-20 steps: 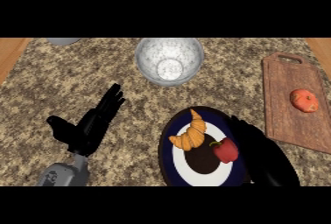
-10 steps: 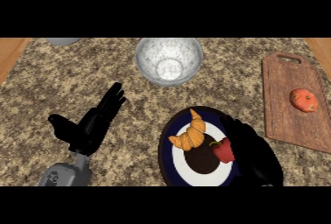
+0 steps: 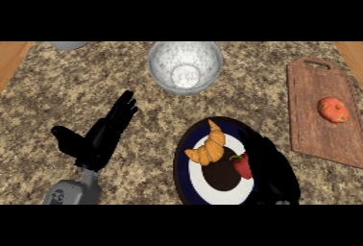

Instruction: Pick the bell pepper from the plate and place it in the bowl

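A red bell pepper point(image 3: 242, 166) lies on the right part of a dark-rimmed plate point(image 3: 183, 169), next to a croissant point(image 3: 207, 149). My right hand point(image 3: 275, 168) lies over the plate's right side. Its fingers are still extended and hide the pepper's right half. The pepper still rests on the plate. A glass bowl point(image 3: 185, 65) stands at the counter's far middle, apart from the plate. My left hand point(image 3: 98, 137) rests open at the left, fingers pointing up and to the right, touching nothing.
A wooden cutting board point(image 3: 318, 129) lies at the right with an orange-red tomato point(image 3: 333, 109) on it. A grey object point(image 3: 67, 45) shows at the far left edge. Wooden counter edges show at both upper corners.
My right hand has moved a little left onto the pepper, whose visible part has shrunk. The left hand has stayed still.
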### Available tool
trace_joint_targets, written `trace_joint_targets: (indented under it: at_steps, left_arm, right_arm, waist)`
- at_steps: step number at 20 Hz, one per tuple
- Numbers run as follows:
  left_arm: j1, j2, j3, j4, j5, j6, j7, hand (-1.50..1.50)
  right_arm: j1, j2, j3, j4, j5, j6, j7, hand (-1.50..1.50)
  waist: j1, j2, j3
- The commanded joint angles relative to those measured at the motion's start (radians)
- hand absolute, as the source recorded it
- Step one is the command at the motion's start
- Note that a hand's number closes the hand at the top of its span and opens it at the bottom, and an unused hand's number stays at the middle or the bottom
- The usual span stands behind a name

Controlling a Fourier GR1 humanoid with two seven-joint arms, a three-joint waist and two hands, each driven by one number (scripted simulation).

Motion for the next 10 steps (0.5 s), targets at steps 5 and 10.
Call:
trace_joint_targets:
  at_steps: [5,10]
  left_arm:
    - [0.013,-0.045,-0.007,-0.034,-0.035,0.008,0.030,0.00]
    - [0.061,-0.013,0.042,-0.027,-0.031,-0.056,0.000,0.00]
  right_arm:
    - [-0.018,0.059,-0.078,0.176,0.047,-0.079,-0.129,-1.50]
    - [0.028,0.065,-0.090,0.112,0.081,-0.051,-0.156,-1.50]
  waist:
    - [0.002,0.001,0.000]
    - [0.001,0.000,0.000]
